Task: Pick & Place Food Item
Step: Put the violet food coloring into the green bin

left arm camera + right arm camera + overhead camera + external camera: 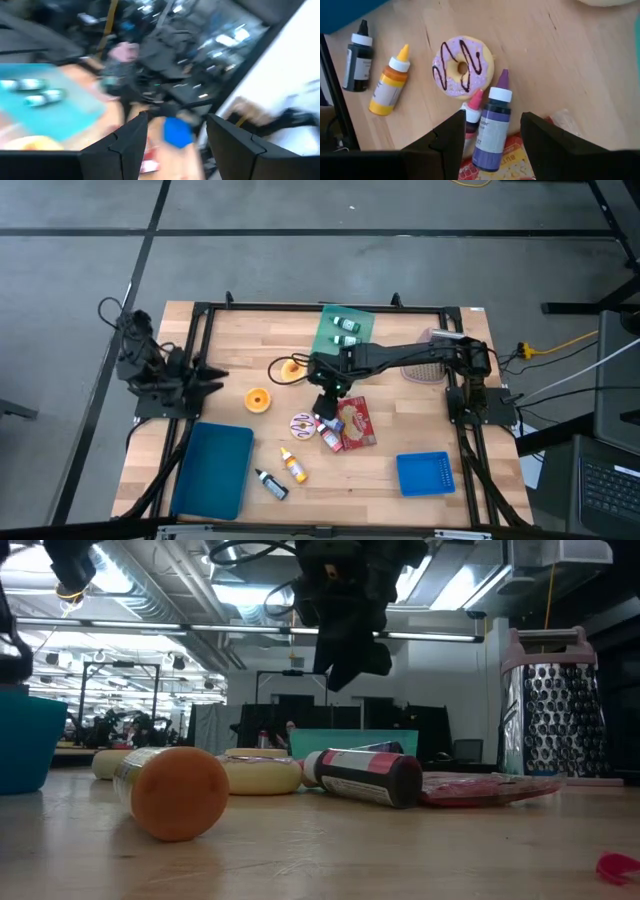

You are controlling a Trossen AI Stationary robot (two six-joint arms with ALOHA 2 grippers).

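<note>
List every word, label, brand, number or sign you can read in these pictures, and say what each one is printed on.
No text can be read.
Purple bottle: label print too small.
Yellow bottle: label print too small.
Black bottle: label print too small.
Red packet: yellow lettering cut off, unreadable.
Pink-capped bottle in the low view: label blurred.

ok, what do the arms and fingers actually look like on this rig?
Both arms are black, built of jointed segments. The right arm is a long slim boom with a small green light near its wrist. The left arm is bulkier, with black cables looped at its base. Each gripper carries two dark, flat, angular fingers: the right gripper and the left gripper look alike, matte and unmarked.
</note>
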